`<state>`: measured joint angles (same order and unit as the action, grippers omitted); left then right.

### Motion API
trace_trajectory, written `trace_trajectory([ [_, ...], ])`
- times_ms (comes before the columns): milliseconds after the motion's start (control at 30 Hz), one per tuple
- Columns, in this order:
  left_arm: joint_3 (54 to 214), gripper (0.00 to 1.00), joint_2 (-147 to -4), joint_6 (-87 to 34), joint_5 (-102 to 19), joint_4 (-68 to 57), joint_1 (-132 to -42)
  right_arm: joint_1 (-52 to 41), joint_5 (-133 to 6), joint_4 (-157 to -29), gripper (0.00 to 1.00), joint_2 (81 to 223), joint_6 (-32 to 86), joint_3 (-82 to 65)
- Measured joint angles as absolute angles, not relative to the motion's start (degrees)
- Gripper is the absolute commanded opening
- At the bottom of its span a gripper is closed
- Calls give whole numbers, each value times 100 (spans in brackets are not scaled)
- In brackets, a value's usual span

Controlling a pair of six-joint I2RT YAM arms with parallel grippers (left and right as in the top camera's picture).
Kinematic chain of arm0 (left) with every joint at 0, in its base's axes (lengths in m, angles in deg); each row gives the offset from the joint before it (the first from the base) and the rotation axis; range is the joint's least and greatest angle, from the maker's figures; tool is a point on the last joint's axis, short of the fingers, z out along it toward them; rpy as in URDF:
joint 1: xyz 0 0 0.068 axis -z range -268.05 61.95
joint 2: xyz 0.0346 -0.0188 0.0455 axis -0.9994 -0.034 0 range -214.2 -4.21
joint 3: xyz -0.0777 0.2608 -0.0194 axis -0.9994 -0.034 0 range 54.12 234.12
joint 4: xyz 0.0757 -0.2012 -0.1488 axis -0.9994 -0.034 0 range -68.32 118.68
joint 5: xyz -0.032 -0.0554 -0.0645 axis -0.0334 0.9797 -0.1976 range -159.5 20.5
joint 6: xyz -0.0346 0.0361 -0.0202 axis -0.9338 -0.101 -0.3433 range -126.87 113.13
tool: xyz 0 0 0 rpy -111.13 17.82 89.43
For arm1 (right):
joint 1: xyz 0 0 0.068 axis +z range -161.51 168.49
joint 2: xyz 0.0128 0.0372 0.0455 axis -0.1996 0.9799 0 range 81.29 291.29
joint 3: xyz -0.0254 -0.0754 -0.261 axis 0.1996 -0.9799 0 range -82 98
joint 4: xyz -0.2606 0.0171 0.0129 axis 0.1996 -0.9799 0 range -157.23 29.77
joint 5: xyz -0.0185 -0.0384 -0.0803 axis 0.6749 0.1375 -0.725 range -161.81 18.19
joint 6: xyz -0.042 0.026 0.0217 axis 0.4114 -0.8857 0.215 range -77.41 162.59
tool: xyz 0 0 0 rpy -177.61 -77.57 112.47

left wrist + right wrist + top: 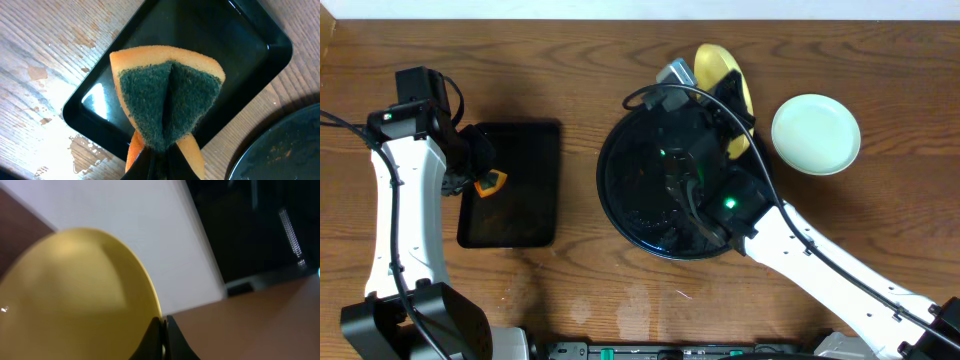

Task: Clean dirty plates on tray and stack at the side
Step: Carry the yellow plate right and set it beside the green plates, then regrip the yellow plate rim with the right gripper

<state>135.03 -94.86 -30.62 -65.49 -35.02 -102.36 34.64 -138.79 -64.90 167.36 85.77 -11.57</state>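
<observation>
- Mint plate [816,133] sits right of the tray [620,200], probably cleaned.
- Right gripper [163,330] pinches the yellow plate [75,295] over the tray's far rim.
- Left gripper [157,152] clamps a sponge [167,100], left of the tray; stacking remains.

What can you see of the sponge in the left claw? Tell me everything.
The sponge is orange foam with a dark green scouring face turned toward the wrist camera. It is creased down its middle and pinched at the narrow end by the left claw, so it fans out into a wedge. It is held over the rectangular black tray, near the tray's left edge seen from overhead; whether it touches the tray cannot be told.
</observation>
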Motion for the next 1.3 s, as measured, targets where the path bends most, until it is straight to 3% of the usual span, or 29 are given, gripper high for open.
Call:
trace_trajectory([
  [133, 13503, 8, -9486, -3057, -6538, -3524, -10236, 3020, -13350, -7992, 1, 16738, 6979, -1146],
  [367, 13503, 8, -9486, -3057, -6534, -3521, -10238, 1136, -10205, -9060, 1, 16740, 4442, -1157],
  [633, 13503, 8, -9488, -3055, -6534, -3524, -10238, -1834, -6929, -9170, 1, 16744, 3226, -1155],
  [833, 13503, 8, -9488, -3055, -6534, -3524, -10236, -3399, -6004, -9430, 7, 16921, 3004, -1155],
  [967, 13503, 7, -9488, -3055, -6534, -3524, -10238, -3629, -5329, -9782, 28, 17096, 3041, -1155],
  [1067, 13503, 8, -9488, -3055, -6534, -3517, -10238, -3421, -4933, -10155, 35, 17173, 3126, -1155],
  [1167, 13503, 8, -9488, -3055, -6536, -3517, -10236, -2954, -4784, -10426, 35, 17269, 3235, -1157],
  [1300, 13503, 8, -9488, -3055, -6534, -3513, -10236, -2106, -5088, -10464, 48, 17426, 3159, -1209],
])
